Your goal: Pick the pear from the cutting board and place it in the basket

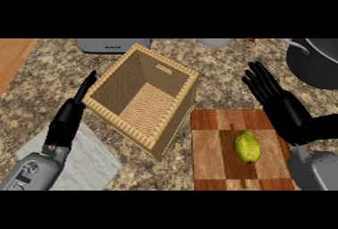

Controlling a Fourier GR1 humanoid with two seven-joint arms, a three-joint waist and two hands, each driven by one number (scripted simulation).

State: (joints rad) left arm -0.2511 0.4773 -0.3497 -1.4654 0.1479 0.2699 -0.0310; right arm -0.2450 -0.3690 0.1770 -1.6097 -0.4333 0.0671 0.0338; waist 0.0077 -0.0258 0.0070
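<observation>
A yellow-green pear (247, 147) lies on the wooden cutting board (210, 152) at the lower right. A woven basket (146, 99), open at the top and holding nothing, stands left of the board. My right hand (280, 105) hovers over the board's right edge, above and right of the pear, fingers straight and spread, touching nothing. My left hand (73, 112) is at the left, just beside the basket's left corner, fingers straight and pointing up.
A grey cloth (89, 161) lies under my left forearm. A dark pot (315, 60) stands at the back right, a grey appliance (112, 44) and a pale bowl (214, 42) along the back edge. A wooden strip (13, 58) borders the counter at the far left.
</observation>
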